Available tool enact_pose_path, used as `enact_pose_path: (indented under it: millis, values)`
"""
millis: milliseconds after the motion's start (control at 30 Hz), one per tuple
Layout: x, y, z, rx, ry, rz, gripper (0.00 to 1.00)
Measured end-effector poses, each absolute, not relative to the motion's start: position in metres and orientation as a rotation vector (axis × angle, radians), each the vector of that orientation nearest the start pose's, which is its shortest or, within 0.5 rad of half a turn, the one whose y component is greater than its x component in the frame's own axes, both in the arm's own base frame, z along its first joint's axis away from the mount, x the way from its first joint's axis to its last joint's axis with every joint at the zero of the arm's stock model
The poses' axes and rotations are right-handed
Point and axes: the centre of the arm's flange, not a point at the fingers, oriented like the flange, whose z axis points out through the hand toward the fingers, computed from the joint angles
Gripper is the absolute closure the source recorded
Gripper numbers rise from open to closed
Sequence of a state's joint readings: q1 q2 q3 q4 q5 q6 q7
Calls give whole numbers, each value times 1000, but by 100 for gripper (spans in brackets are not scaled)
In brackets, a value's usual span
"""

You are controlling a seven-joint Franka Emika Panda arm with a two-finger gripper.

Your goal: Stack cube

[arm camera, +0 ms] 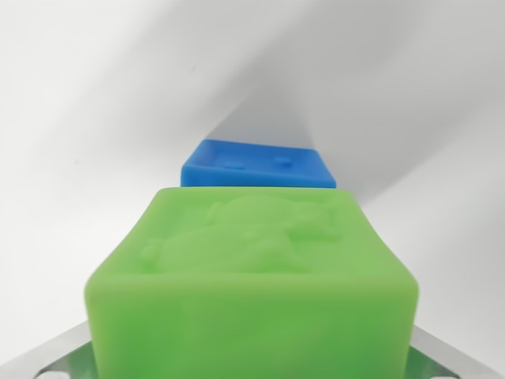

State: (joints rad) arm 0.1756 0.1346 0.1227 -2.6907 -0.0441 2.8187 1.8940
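Hand (252, 371) seems clamped on green cube (252, 276), light, rubbery, embossed; flat sides grip best. Blue cube (256, 164) sits just beyond.

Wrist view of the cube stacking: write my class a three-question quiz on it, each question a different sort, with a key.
1. True or false: the green cube lies nearer the camera than the blue cube.
2. The surface under the cubes is: A) white B) black C) wooden.
3. Fill in: the green cube's top face carries a raised ____.

Key: 1 true; 2 A; 3 relief figure.
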Motion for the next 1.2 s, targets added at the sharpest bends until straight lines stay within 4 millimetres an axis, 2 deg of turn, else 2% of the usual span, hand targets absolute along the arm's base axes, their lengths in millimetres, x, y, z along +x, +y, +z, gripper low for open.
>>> enact_pose_path:
  millis: [400,767,800,1200]
  values:
    - [390,124,174,-2241,2206,7,100]
    - [390,124,169,-2240,2207,7,100]
    - [390,124,169,-2240,2207,7,0]
    - [390,124,169,-2239,2207,6,0]
